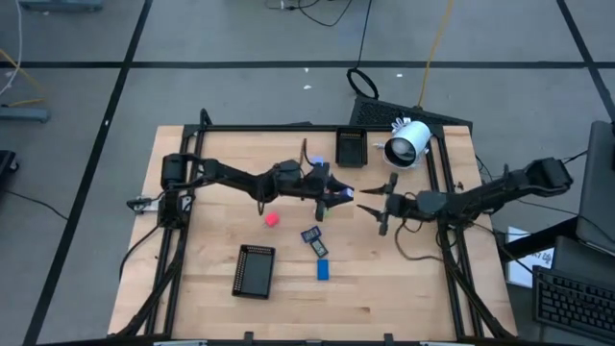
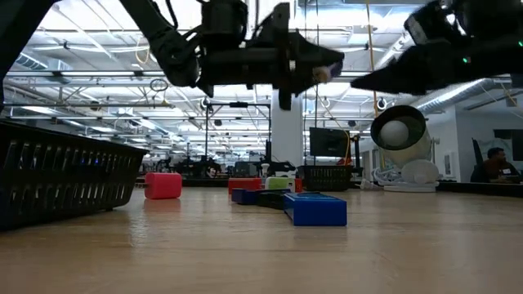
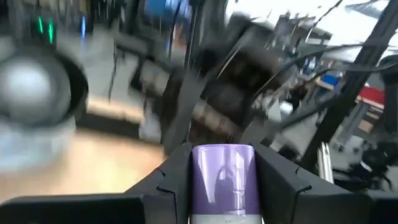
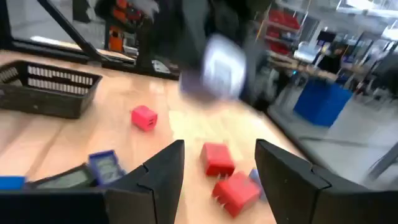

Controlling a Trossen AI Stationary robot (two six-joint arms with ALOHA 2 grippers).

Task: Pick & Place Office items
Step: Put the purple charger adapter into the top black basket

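Purple block [image 3: 225,180], glossy, pinched upright between the left gripper's [image 1: 348,195] fingers, lifted above mid-table. Pink-red block [image 1: 272,219] alone on the wood, left of the flat pieces. Dark flat rectangle [image 1: 310,234] beside a small blue flat one [image 1: 320,249], with a longer blue flat rectangle [image 1: 324,270] just nearer the front edge. Two red blocks [image 4: 225,174] close together on the wood in the right wrist view, touching or nearly so
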